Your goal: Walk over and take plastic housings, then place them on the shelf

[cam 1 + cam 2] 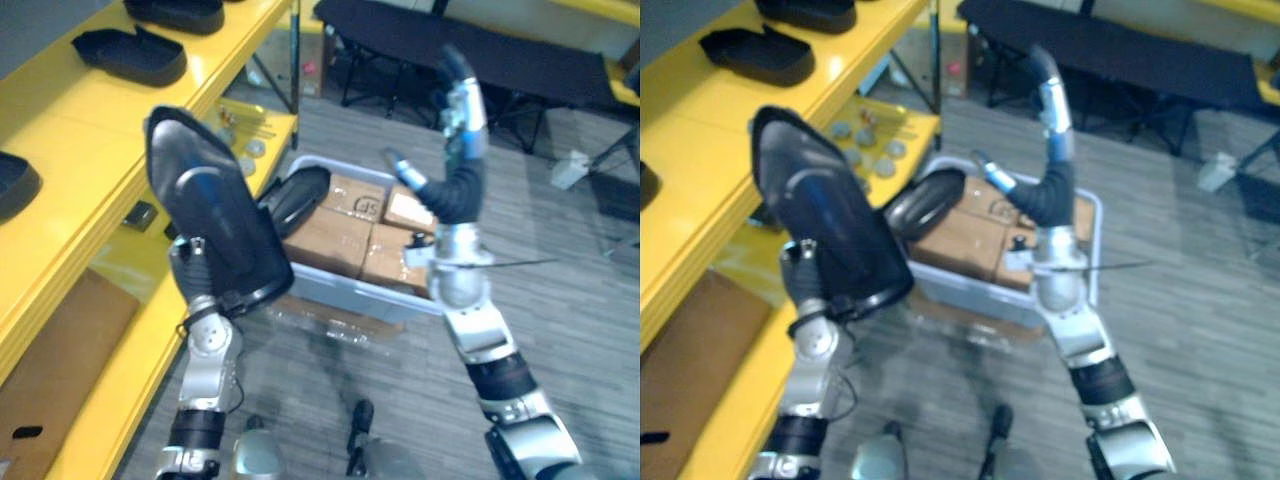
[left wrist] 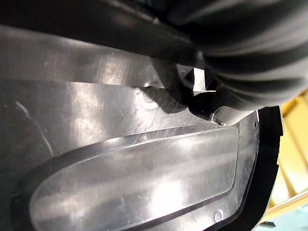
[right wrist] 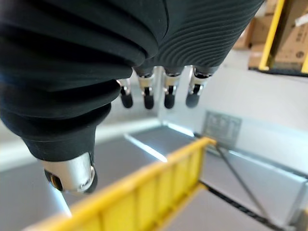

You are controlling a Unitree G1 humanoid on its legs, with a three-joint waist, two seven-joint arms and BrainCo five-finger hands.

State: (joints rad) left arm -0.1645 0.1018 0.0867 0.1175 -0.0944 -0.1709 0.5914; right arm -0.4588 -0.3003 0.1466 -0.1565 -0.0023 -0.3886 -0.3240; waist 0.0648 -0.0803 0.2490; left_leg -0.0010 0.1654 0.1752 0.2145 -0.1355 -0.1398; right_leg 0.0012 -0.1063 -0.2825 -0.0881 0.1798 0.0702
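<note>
Black and glossy, the housing (image 1: 205, 215) stands upright in my left hand (image 1: 186, 262), whose fingers curl round its lower edge. It is near the front edge of the yellow shelf (image 1: 70, 150), not on it. Other housings (image 1: 130, 55) already lie on the top level. My right hand (image 1: 460, 150) is raised above the bin (image 1: 350, 290), fingers straight, holding nothing. That grey bin sits on the floor between my arms, packed with boxes (image 1: 330, 240) and a spare housing (image 1: 295, 198) at its shelf-side end. Small round parts (image 1: 245, 150) are scattered on the lower level.
</note>
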